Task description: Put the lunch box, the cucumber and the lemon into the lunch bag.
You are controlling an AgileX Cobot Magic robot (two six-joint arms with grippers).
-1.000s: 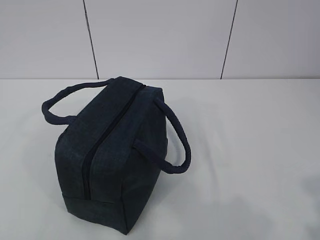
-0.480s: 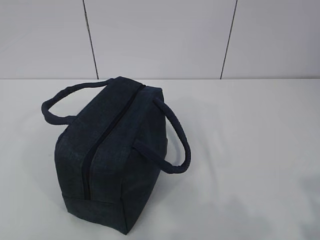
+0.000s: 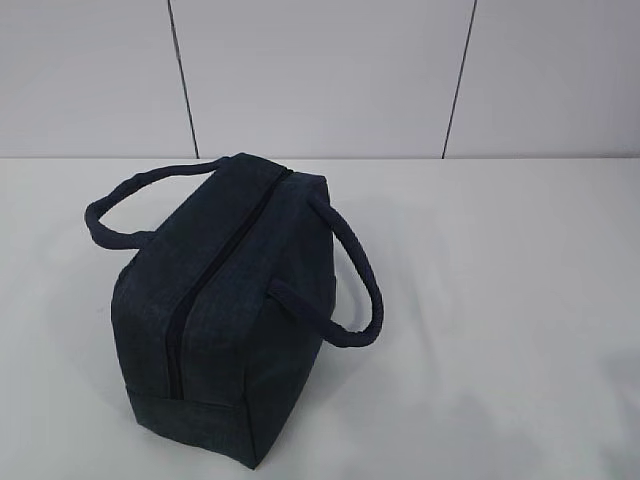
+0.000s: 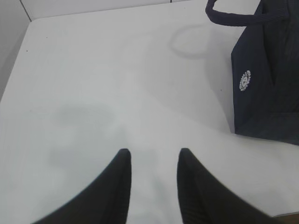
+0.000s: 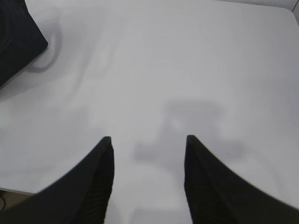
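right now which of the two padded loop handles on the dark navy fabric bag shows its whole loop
The right-hand handle of the boxy navy lunch bag, draped down its side. The left-hand handle sticks out sideways, its far end hidden behind the bag.

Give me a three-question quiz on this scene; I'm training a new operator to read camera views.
1. True or false: the zipper on the lunch bag is closed.
2. Which shows on the table? A lemon, B cucumber, C neither.
3. What is between the jaws of the left tool and the right tool?

Key: 1 true; 2 C; 3 nothing, both are open over bare table.
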